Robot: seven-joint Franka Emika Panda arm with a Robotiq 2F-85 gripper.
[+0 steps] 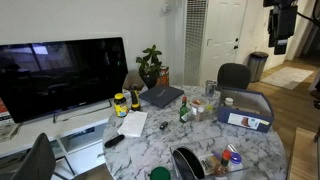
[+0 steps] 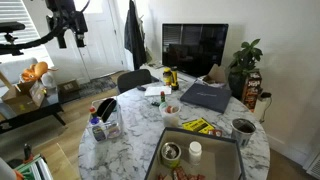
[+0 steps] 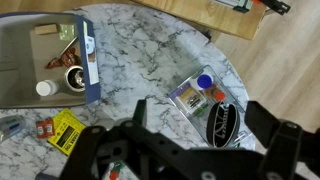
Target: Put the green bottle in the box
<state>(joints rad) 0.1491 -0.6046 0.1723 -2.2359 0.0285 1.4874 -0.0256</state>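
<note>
The green bottle [image 1: 184, 112] stands upright near the middle of the marble table, between a blue-grey lid and the box; it shows small in an exterior view [image 2: 167, 101]. The blue-grey box [image 1: 262, 103] sits open at the table's edge [image 2: 236, 158] and holds a few small items. In the wrist view the box [image 3: 20, 60] is at the top left, its white-and-blue patch facing me. My gripper [image 1: 282, 30] hangs high above and off to the side of the table [image 2: 68, 30]. Its fingers are spread wide and empty [image 3: 200, 112]. I cannot make out the bottle in the wrist view.
A clear tub with blue and orange caps [image 3: 200, 90] and a black oval item [image 3: 222, 122] lie below the gripper. Yellow-capped jars [image 1: 122, 103], a blue-grey lid, a dark round bin [image 1: 187, 162], a TV [image 1: 62, 72], a plant [image 1: 150, 65] and a chair [image 1: 233, 75] surround the table.
</note>
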